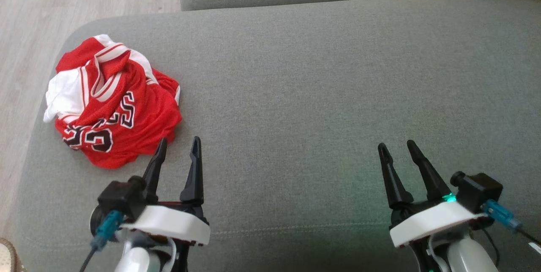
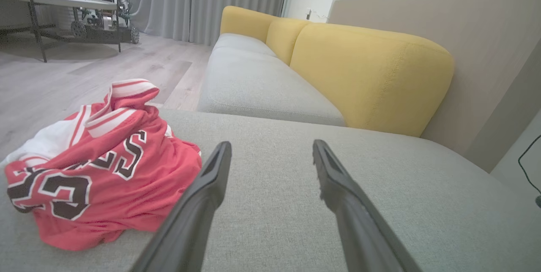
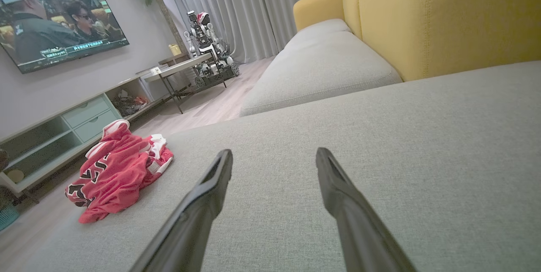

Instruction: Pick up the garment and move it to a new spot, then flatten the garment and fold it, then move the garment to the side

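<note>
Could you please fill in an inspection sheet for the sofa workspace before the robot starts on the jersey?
Surface: grey sofa seat, flat and smooth.
Job's things: red and white jersey, crumpled in a heap near the seat's left end, not held.
Clutter: nothing seen.
Grippers: left gripper open, close beside the jersey's near edge, nothing between its fingers; right gripper open, over the seat, well away from the jersey.
Cables: blue-plugged cable at the left wrist, a second one at the right wrist; both off the jersey.
Surroundings: yellow backrest, wooden floor, television, another robot across the room.
</note>
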You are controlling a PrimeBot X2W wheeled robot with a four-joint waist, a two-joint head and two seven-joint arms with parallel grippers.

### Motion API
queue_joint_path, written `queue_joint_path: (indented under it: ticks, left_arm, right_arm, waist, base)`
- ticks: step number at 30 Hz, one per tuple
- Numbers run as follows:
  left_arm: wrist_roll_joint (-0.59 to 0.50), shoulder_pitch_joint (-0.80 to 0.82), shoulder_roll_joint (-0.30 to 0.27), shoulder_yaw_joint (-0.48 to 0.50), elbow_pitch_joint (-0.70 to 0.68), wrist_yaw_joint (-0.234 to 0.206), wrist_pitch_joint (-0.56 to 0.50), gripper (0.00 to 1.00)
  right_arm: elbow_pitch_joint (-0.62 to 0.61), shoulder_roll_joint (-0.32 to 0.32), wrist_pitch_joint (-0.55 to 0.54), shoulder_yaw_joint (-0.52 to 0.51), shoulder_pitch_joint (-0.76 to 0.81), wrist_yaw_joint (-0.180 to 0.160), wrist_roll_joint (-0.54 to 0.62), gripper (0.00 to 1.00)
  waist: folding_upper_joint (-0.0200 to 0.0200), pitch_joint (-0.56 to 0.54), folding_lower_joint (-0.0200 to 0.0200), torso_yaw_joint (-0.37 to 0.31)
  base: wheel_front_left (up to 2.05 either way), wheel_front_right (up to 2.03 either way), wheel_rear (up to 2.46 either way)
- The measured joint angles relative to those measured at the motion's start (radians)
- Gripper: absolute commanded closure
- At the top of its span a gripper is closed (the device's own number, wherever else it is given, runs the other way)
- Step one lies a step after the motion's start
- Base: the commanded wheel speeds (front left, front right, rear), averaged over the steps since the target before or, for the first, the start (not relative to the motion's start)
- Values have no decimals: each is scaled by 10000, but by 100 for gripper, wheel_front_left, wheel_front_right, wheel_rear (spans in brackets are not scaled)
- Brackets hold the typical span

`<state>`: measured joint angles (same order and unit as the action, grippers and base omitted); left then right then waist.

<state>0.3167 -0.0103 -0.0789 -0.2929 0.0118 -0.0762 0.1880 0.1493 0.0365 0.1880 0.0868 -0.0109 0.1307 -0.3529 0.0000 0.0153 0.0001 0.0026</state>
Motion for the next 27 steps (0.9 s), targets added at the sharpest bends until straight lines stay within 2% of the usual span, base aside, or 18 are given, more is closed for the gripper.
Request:
queue_joint_path:
  ticks: [23,27]
  left_arm:
    - [-2502,-21,207,-102,-430,249,614,0]
    - [-2569,-31,211,-98,-430,339,614,0]
  right_arm:
    - [-234,15,602,88,-3,0,2619,0]
    - [-234,17,602,98,-4,0,2654,0]
  waist:
    - [0,18,0,27]
    - [0,15,0,28]
  base:
    - [0,0,0]
    - [0,0,0]
